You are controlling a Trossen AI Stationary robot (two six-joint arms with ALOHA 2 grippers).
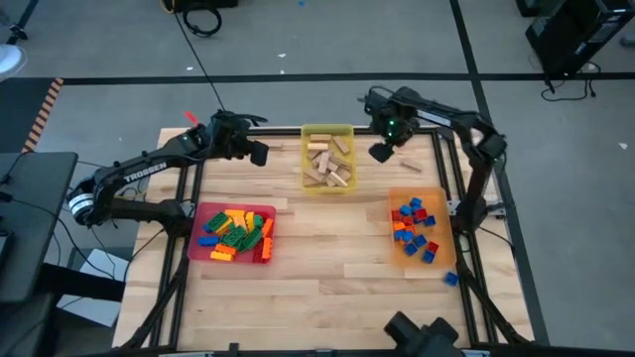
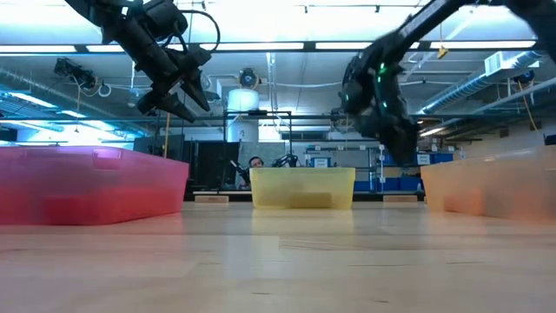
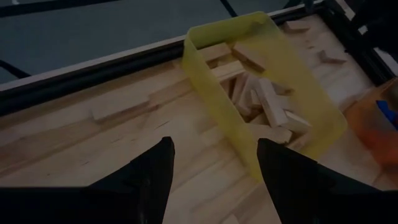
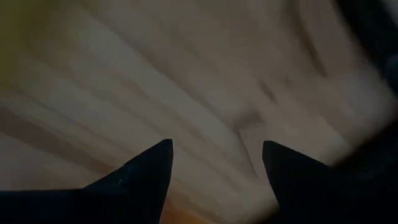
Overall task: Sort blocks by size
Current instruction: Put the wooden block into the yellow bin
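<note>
A pale wooden worktop stood on a grey floor. At the frame's upper centre, tan wooden blocks lay heaped in a yellow tray. Long studded bricks filled a red tray at lower left; short red and blue bricks sat in an orange tray at right, one blue brick just below it. The left end effector hovered left of the yellow tray, fingers apart and empty. The right end effector hovered right of it, fingers apart, holding nothing.

Overhead straight down, low level across table, both sharing yellow tray
</note>
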